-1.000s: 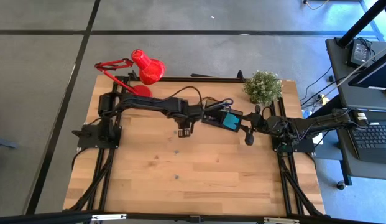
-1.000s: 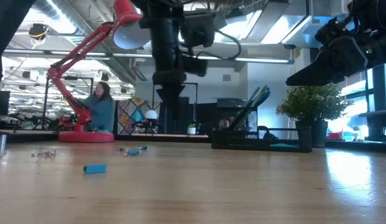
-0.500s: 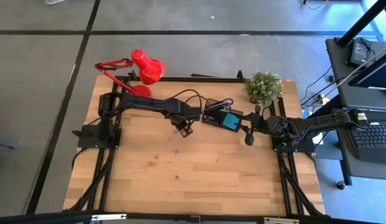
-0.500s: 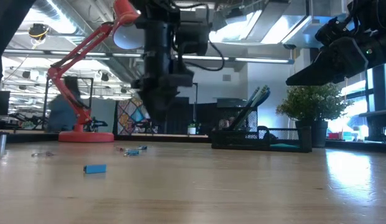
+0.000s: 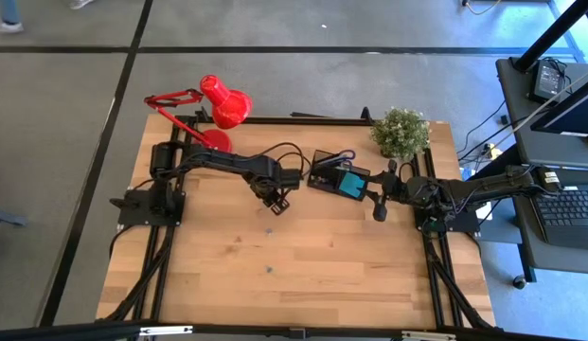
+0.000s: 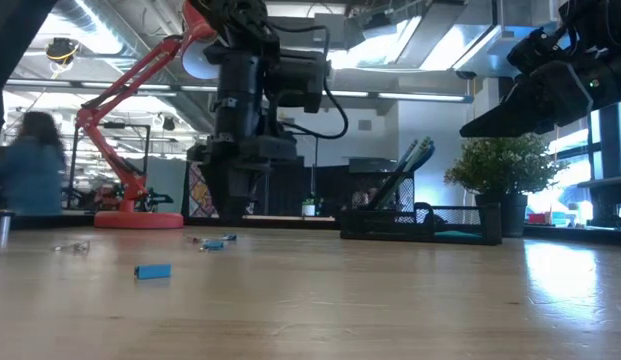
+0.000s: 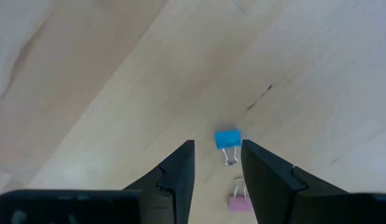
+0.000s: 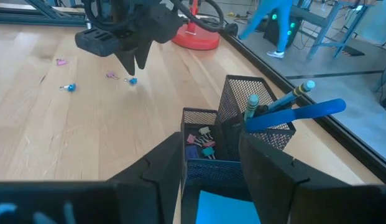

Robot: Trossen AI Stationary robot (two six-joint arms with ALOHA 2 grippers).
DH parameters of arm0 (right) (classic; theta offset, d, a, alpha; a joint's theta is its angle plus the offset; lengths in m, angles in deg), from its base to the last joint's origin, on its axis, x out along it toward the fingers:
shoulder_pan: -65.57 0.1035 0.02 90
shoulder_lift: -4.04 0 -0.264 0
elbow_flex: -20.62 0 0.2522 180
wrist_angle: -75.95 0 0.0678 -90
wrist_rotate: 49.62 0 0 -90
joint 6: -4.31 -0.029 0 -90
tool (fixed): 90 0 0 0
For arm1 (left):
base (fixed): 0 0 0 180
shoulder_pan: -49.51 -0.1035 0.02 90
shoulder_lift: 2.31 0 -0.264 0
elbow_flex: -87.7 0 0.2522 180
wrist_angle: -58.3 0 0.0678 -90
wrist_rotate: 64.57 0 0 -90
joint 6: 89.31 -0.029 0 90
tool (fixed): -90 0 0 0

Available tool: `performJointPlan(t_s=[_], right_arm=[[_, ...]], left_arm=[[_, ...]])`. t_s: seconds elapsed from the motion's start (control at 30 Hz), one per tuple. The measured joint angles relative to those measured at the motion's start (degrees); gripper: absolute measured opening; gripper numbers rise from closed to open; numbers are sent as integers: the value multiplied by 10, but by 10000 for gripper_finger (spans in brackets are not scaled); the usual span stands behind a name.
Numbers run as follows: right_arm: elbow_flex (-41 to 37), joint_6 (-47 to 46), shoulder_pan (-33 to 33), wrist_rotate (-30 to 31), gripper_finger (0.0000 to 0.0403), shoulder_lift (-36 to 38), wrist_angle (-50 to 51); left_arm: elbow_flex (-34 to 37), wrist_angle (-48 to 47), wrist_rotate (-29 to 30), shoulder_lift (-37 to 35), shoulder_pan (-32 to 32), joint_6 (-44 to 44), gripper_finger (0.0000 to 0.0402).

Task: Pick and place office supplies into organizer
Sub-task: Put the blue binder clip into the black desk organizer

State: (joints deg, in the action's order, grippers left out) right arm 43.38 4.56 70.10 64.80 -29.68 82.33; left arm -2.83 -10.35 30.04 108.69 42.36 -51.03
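Blue clip (image 7: 227,139) lies on the table (image 5: 322,265) just ahead of the left gripper (image 7: 217,163), whose fingers are narrowly parted and empty, with a pink clip (image 7: 239,200) beside it. Most supplies already sit in the organizer (image 8: 233,134): pens, scissors, some clips. A few clips remain loose. The right gripper (image 8: 208,155) hovers over the organizer, fingers apart, empty.

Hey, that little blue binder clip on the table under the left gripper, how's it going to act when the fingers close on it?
The blue binder clip looks tiny beside the open left gripper, so it is probably very light and may skid on the smooth wooden table if nudged off-centre. Its thin wire loops lie flat, so it likely won't roll. The pink clip lies close by and might get bumped.
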Motion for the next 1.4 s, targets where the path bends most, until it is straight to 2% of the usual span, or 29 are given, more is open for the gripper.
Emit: performJointPlan(t_s=[0.17,0.53,1.13,1.4], right_arm=[[0,0,0,0,162,0,0],[0,1,0,0,162,0,0],[0,1,0,0,162,0,0],[0,0,0,0,162,0,0]], left_arm=[[0,1,-11,0,6,5,125],[0,10,14,0,14,32,125],[0,13,11,1,15,40,125],[-1,13,-8,41,14,33,125]])
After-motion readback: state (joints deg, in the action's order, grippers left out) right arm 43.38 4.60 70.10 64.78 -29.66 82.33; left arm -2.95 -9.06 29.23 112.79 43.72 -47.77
